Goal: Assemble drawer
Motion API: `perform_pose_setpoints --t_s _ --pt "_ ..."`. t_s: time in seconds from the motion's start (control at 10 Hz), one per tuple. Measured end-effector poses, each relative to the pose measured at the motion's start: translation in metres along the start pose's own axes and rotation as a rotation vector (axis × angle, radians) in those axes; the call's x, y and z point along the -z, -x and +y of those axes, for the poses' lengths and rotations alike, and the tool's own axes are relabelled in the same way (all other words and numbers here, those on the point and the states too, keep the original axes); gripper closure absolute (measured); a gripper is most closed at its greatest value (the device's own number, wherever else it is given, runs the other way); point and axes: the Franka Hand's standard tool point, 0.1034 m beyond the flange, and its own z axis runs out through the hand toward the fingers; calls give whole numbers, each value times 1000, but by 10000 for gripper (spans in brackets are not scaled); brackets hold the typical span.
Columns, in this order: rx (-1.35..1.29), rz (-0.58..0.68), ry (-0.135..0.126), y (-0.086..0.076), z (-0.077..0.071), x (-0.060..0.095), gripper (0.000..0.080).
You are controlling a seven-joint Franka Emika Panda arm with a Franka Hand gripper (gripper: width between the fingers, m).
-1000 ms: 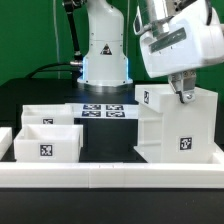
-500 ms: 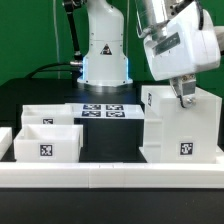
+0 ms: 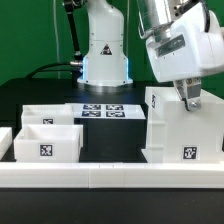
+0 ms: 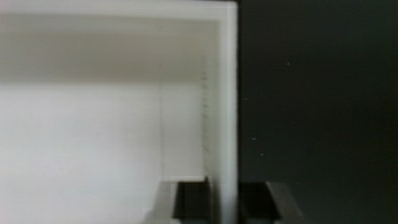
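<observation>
The tall white box casing (image 3: 185,130) stands at the exterior view's right, with square tags on its front. My gripper (image 3: 190,103) reaches down onto its top edge and is shut on the casing's thin wall. In the wrist view the wall's edge (image 4: 228,100) runs between my two dark fingers (image 4: 189,202), white panel on one side and black table on the other. Two small shallow trays stand at the exterior view's left: a front one (image 3: 47,141) with a tag, and one behind it (image 3: 45,113).
A long low white border rail (image 3: 100,174) runs along the front. The marker board (image 3: 105,110) lies flat on the black table before the robot's base (image 3: 105,55). A further white part (image 3: 5,138) shows at the left edge.
The casing has slid toward the exterior view's right, with my gripper holding its top edge and moving along. The trays have not moved.
</observation>
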Motion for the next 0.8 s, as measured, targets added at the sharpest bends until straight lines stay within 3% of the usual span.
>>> perform_pose_setpoints --t_s 0.1,0.3,0.4,0.5,0.8 --pt "3 -1 0 1 0 0 645" --pt "12 -1 0 1 0 0 370" --pt "76 -11 18 2 2 3 370" --pt "126 -24 33 5 2 11 200" --pt "325 -50 50 7 6 36 152"
